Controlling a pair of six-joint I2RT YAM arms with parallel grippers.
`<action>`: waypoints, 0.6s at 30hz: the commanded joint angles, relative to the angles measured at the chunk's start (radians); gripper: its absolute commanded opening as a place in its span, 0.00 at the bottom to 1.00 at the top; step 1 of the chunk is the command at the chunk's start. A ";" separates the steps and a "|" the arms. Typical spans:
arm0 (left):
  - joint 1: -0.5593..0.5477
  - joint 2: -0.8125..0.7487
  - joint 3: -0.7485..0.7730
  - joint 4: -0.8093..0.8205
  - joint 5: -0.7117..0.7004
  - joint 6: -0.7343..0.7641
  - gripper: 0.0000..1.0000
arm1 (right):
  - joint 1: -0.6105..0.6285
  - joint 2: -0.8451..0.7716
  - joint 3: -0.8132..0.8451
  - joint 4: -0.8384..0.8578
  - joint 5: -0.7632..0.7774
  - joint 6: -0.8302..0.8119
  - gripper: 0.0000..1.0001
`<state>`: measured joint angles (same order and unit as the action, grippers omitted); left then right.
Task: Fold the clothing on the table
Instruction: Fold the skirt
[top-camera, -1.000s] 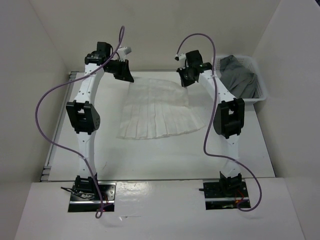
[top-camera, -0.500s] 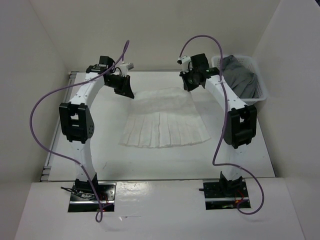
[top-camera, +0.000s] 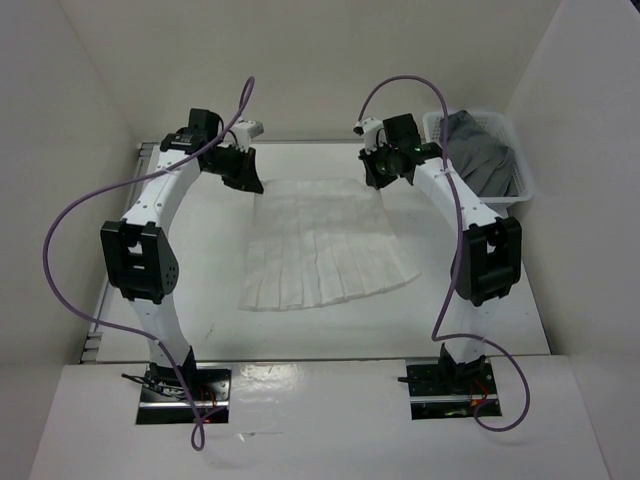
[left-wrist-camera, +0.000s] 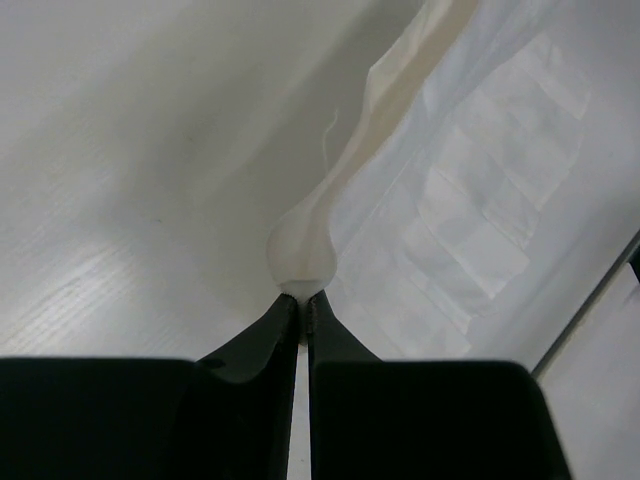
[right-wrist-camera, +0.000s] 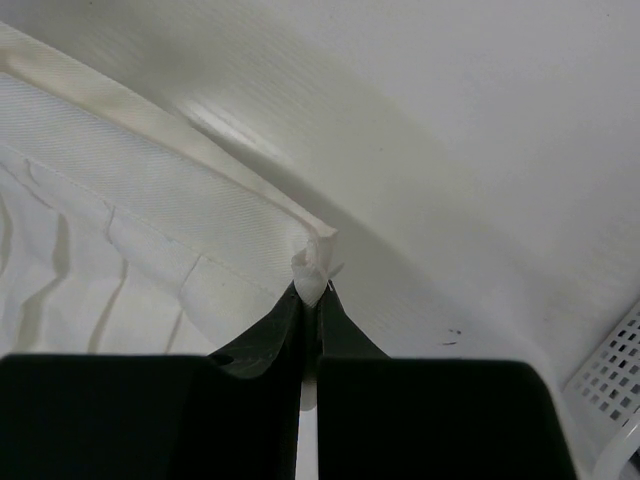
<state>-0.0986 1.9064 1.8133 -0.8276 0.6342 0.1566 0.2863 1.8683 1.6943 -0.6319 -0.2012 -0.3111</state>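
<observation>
Two far corners of the clothing (top-camera: 320, 250) are pinched tight, one by the left gripper (left-wrist-camera: 302, 295), one by the right gripper (right-wrist-camera: 310, 292), and we see it has slid nearer across the table (top-camera: 210, 290), its far edge still held up off the table.

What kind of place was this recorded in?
Probably a lab robot cell, not a home: left arm and right arm bolted to a white table, plain white walls boxing it in, a pleated white garment laid out.
</observation>
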 joint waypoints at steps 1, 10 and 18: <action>0.037 0.069 0.130 -0.001 -0.111 0.026 0.08 | -0.019 0.006 0.053 0.066 0.094 -0.020 0.00; 0.027 0.123 0.287 0.033 -0.176 -0.008 0.06 | -0.019 0.052 0.185 0.152 0.178 0.000 0.00; 0.027 0.091 0.247 0.044 -0.194 0.001 0.06 | -0.019 0.043 0.140 0.150 0.190 0.000 0.00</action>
<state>-0.0963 2.0335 2.0785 -0.7818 0.5175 0.1459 0.2882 1.9205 1.8332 -0.5091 -0.1242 -0.2920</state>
